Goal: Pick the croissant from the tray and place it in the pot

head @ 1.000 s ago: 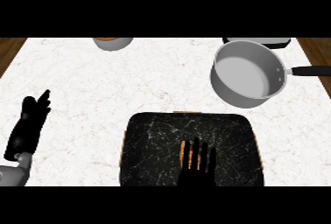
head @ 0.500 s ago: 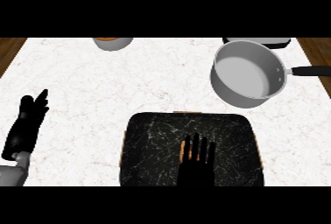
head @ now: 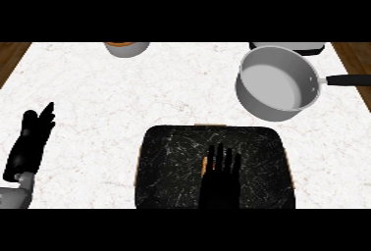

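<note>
The tray lies at the counter's near edge, the pot behind to its right.

A white marbled surface carries a dark, scratched tray at its near middle. A grey pot with a black handle stands far right, and a small bowl sits at the far edge, left of centre.

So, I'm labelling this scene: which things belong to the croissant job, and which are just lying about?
Job: croissant, mostly hidden under the right hand; black tray; grey pot.
Lying about: bowl at the far edge; dark object behind the pot; resting left hand.
</note>
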